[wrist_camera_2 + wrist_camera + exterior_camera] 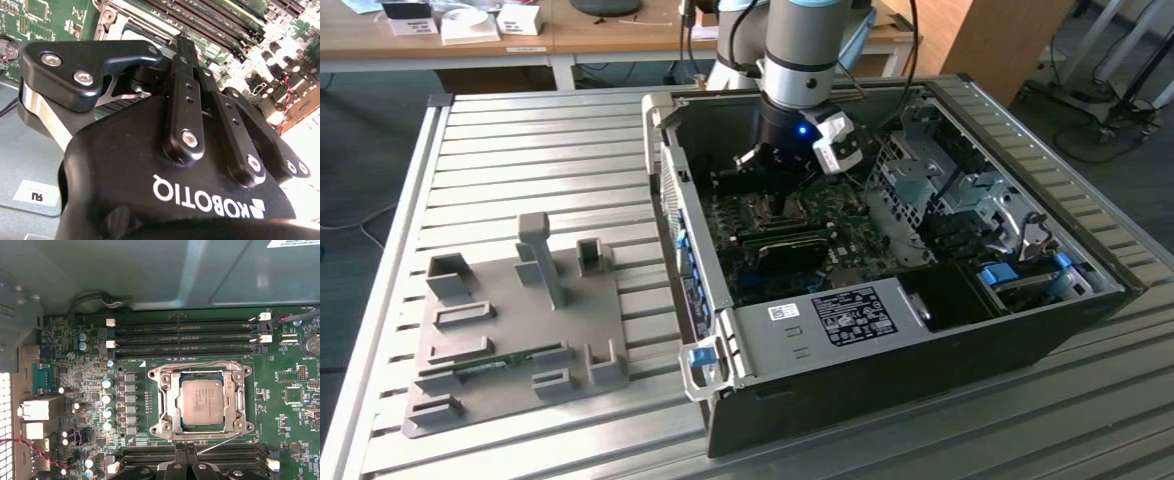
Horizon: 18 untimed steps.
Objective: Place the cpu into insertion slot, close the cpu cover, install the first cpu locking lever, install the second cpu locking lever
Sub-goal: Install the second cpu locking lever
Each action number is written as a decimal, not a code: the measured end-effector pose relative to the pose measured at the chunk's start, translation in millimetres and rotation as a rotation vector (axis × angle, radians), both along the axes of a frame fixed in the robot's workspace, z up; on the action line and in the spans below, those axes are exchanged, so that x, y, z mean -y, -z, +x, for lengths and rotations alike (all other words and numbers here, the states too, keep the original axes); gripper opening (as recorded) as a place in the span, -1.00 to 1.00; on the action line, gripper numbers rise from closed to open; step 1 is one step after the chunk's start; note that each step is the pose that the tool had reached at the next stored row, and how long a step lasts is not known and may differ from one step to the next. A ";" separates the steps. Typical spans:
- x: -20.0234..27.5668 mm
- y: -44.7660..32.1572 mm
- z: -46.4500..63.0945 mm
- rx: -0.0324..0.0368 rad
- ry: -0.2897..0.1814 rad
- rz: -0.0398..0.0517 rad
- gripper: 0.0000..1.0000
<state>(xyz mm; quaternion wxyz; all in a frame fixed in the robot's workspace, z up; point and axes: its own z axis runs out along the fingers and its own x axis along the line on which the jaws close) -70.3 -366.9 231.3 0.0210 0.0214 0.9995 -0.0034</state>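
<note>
Cpu (202, 401), pale and square, lies flat in the slot (240, 390) at the centre right of the first wrist view, on the green board (75, 440). Its cover (170, 402) is down around it, the silvery frame ringing the chip on all sides. One thin lever (220, 443) slants up off the socket's lower right corner, not latched; another wire lever (200, 363) runs along the socket's upper edge.

Long black memory slots (185, 337) sit above the socket and more run just below it. At the bottom edge of that view the hand (187, 452) shows its dark fingertips pressed together, gripping nothing, near the free lever's end; whether they touch it I cannot tell.

In the second wrist view the hand (184, 42) points at the board, its black fingers (186, 100) together.

In the exterior view the arm (801, 50) reaches down from the upper middle into the open grey case (881, 380), the hand (783, 205) low over the socket. The case stands on a slatted bench (534, 140); a grey fixture tray (507, 340) lies at lower left.
</note>
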 end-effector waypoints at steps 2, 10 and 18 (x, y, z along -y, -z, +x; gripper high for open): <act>0.0 0.4 0.0 0.0000 0.000 -0.0004 -0.79; 0.0 1.9 0.0 0.0000 0.000 -0.0023 -0.79; 0.0 3.4 0.0 0.0000 0.000 -0.0040 -0.79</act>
